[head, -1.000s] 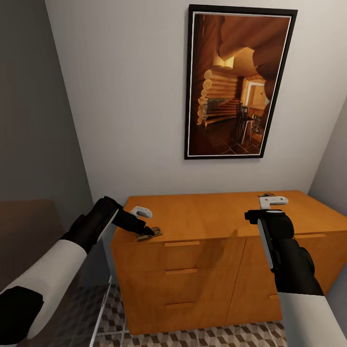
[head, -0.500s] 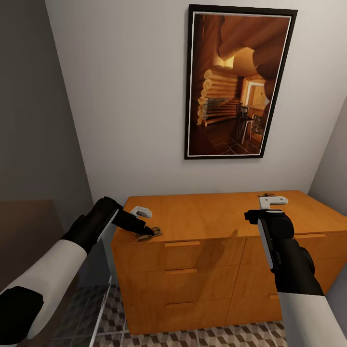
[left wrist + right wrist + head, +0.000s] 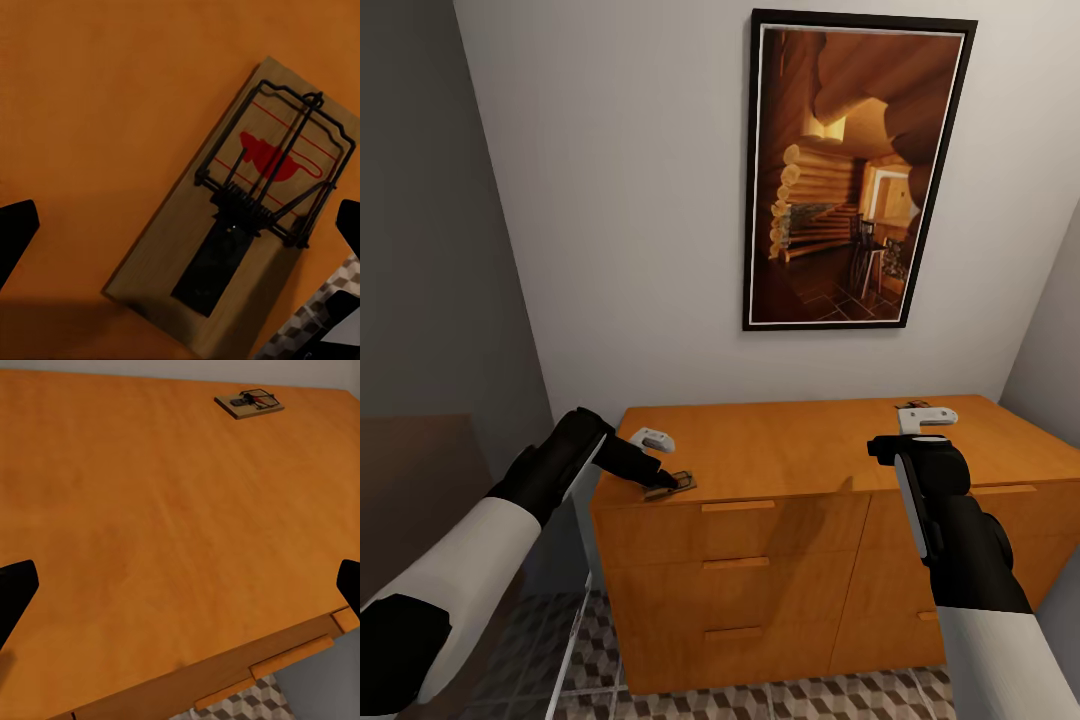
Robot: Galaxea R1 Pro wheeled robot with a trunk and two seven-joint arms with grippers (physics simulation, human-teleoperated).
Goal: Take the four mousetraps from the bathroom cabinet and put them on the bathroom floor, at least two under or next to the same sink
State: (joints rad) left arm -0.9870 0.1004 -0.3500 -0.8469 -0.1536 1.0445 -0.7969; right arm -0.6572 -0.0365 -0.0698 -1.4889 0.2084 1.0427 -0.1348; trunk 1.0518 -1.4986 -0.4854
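A mousetrap point(image 3: 232, 217) lies flat on the top of the cabinet point(image 3: 790, 450), close to its front edge near the front left corner; its wire spring and red spot face up, and in the left wrist view one end of the wooden slab reaches toward the cabinet's edge, past which the bathroom floor point(image 3: 300, 334) shows. The left gripper point(image 3: 665, 482) hangs right over this trap, fingers spread to either side of it and not touching it. A second mousetrap point(image 3: 250, 403) lies near the back edge of the cabinet top; the right gripper point(image 3: 920, 425) is held above the right part of the top, its fingers point(image 3: 16, 589) spread wide, holding nothing. 1 framed picture point(image 3: 850, 170) hangs on the wall above the cabinet.
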